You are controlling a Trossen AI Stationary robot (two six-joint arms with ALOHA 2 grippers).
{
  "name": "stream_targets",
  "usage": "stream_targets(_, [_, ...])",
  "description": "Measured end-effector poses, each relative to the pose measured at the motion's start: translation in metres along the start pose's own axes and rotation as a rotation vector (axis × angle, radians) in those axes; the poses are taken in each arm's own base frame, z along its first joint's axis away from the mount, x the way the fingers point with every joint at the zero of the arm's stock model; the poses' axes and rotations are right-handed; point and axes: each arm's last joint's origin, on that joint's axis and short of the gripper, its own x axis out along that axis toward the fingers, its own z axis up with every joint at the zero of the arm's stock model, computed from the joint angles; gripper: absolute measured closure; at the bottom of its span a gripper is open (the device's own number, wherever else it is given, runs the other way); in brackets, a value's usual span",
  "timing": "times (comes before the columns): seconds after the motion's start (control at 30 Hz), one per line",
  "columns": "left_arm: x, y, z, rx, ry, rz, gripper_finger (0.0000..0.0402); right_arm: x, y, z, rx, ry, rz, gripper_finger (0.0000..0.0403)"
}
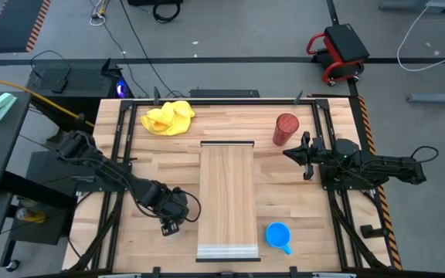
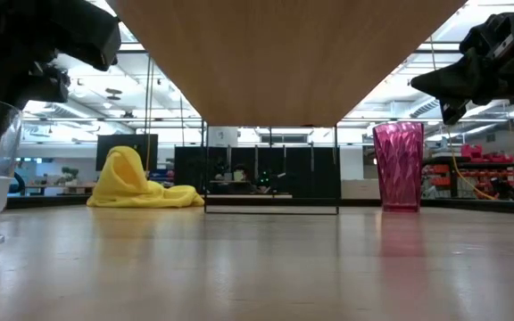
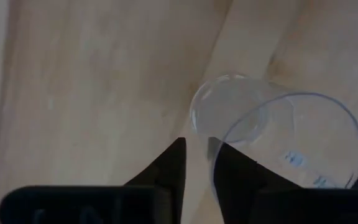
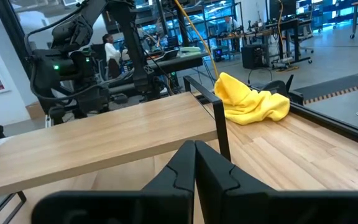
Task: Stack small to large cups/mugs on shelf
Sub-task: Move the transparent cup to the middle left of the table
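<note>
Slatted wooden surface [image 1: 141,154], shelf [image 1: 227,197] down its middle. Left gripper [image 3: 197,163] has its fingers pinched on the glass cup's [image 3: 272,134] thin rim, beside the shelf; it looks tilted, I think. That grip could slip when lifted. Right gripper [image 4: 195,163], fingers together, waits near the red tumbler [image 1: 285,129].

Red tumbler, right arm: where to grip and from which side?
Grip the red tumbler across its wall below the rim, coming level from the right gripper's side. It stands upright and handle-free, wider at top, so fingers probably hold best mid-height, clear of the shelf.
</note>
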Motion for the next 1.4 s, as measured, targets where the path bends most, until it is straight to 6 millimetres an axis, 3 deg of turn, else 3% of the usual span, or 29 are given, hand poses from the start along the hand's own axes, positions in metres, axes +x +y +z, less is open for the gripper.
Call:
stream_targets(0.23, [-0.001,0.014,0.012,0.030,0.007,0.024,0.0391,0.000,0.000,0.000,0.000,0.000,0.000,0.0389])
stream_targets(0.77, [-0.008,0.082,0.048,0.021,0.027,0.154,0.0382,0.000,0.000,0.000,0.000,0.000,0.000,0.0389])
stream_targets(0.97, [-0.014,0.114,0.041,-0.046,0.004,0.152,0.0389,0.000,0.000,0.000,0.000,0.002,0.000,0.0389])
stream_targets(1.17, [-0.018,0.145,0.024,-0.149,-0.125,0.104,0.0382,0.000,0.000,0.000,0.000,0.000,0.000,0.0389])
stream_targets(1.4, [-0.023,0.163,0.015,-0.216,-0.161,0.081,0.0389,0.000,0.000,0.000,0.000,0.006,-0.001,0.0389])
